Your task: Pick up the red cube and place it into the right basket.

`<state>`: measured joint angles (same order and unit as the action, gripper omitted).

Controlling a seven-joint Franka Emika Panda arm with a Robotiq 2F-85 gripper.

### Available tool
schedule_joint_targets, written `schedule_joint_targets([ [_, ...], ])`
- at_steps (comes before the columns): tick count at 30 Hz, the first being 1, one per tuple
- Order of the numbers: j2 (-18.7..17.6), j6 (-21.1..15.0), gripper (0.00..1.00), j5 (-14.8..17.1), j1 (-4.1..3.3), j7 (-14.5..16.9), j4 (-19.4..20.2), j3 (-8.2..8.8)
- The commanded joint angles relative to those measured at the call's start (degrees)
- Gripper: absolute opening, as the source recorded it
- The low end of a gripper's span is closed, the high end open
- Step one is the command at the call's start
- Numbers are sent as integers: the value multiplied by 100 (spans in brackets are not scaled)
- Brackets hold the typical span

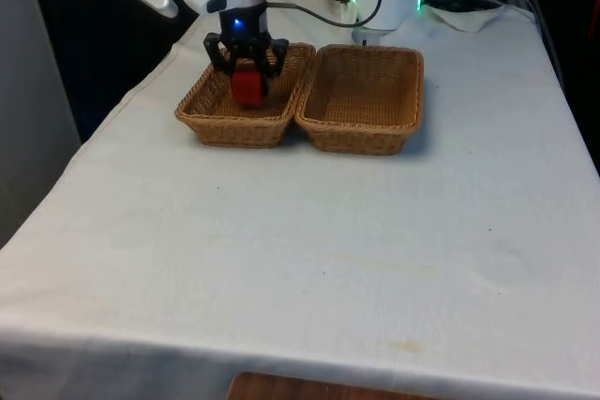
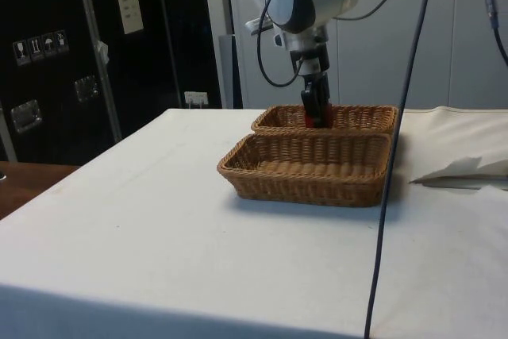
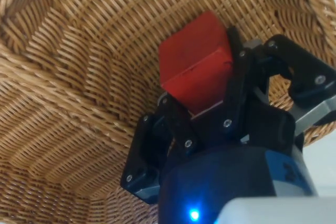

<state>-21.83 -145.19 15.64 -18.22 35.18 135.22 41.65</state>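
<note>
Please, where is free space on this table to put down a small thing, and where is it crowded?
The cloth before the two baskets is bare. The basket at the front view's right shows a bare bottom. It is crowded in the basket at the front view's left, where the gripper holds the red cube.

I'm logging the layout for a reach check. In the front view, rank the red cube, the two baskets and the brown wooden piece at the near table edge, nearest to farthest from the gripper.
1. Red cube, between the fingers of the gripper.
2. Left basket, under the gripper, on the front view's left.
3. Right basket, beside it, on the front view's right.
4. Brown wooden piece, at the near table edge.
</note>
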Motion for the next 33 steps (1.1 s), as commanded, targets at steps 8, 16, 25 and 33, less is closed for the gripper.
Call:
schedule_joint_targets([
  [8,6,6,1,0,11,23,-17,34],
  [16,17,34,1,6,29,63,-34,80],
  [25,11,17,1,0,23,52,-29,86],
  [33,6,17,10,0,29,57,-29,97],
])
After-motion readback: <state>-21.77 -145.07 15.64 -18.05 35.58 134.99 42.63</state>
